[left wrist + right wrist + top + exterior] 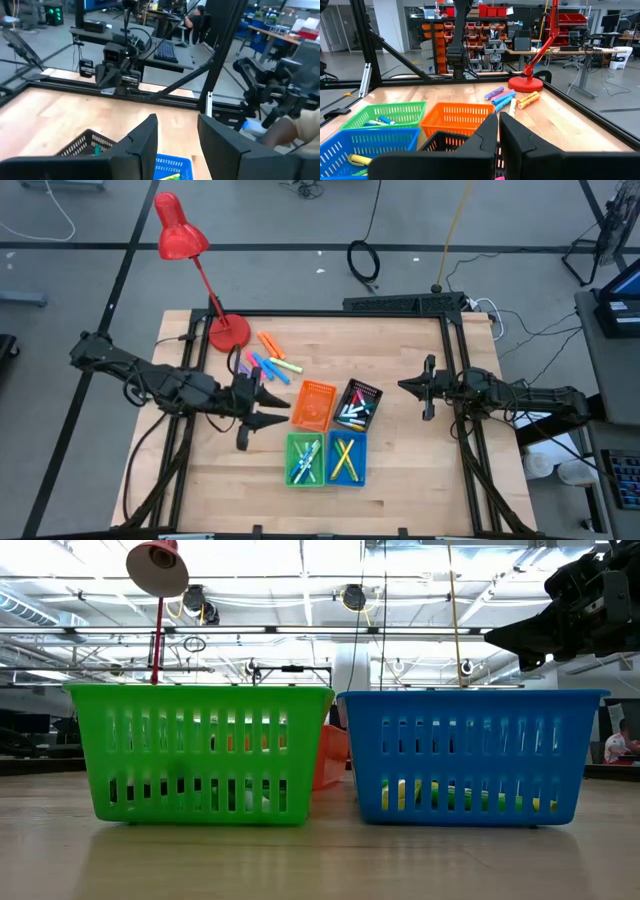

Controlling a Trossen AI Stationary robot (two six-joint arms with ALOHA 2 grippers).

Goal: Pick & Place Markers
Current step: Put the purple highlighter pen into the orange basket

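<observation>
Several loose markers (270, 363) in orange, blue, pink, purple and yellow-green lie on the wooden table near the red lamp base; the right wrist view shows them too (512, 100). More markers lie inside the green bin (305, 460), blue bin (346, 458) and black bin (358, 404). The orange bin (313, 405) looks empty. My left gripper (280, 410) hovers level just left of the orange bin, open, with nothing between its fingers (177, 125). My right gripper (404, 386) waits shut at the table's right side, pointing toward the bins (498, 120).
A red desk lamp (228, 332) stands at the table's far left. The four bins form a tight block at the table's middle (200, 755). A black frame rail (405, 304) runs along the far edge. Bare wood lies between the bins and the right arm.
</observation>
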